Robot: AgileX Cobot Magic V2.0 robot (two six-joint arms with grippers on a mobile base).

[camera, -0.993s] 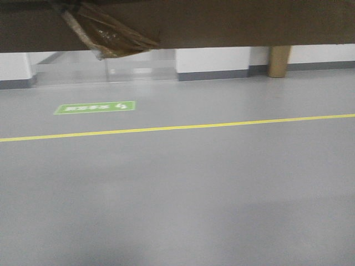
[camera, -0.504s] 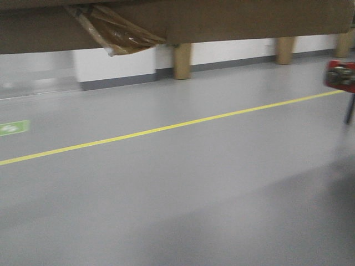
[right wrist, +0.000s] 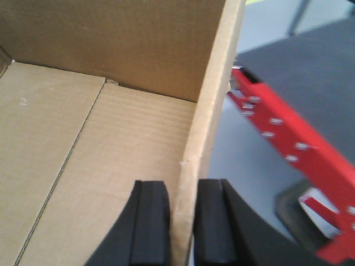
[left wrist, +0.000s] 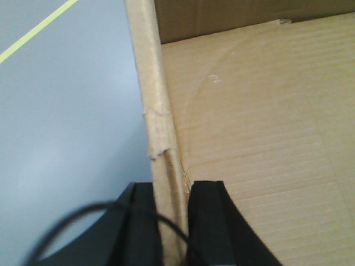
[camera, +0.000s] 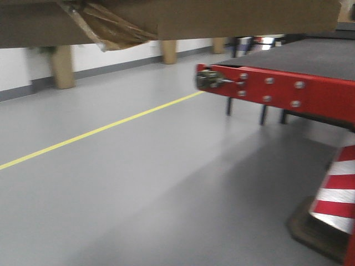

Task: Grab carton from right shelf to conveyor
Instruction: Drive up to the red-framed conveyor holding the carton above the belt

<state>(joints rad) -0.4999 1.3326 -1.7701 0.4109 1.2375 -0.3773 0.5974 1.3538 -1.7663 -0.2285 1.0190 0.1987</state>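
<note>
The brown carton hangs in the air across the top of the front view, a twisted tape strip dangling from it. My left gripper is shut on the carton's left wall, one finger inside and one outside. My right gripper is shut on the right wall the same way. The open inside of the carton is empty. The conveyor, a dark grey belt with a red side frame, stands ahead to the right and also shows in the right wrist view as the conveyor. The shelf is out of view.
A red-and-white striped cone on a dark base stands at the lower right, close to the conveyor's corner. A yellow line crosses the grey floor. Tan pillars stand along the far white wall.
The view has swung to the right: the green floor sign has left the frame, the conveyor and the striped cone have come in at the right. The carton stays held at the top.
</note>
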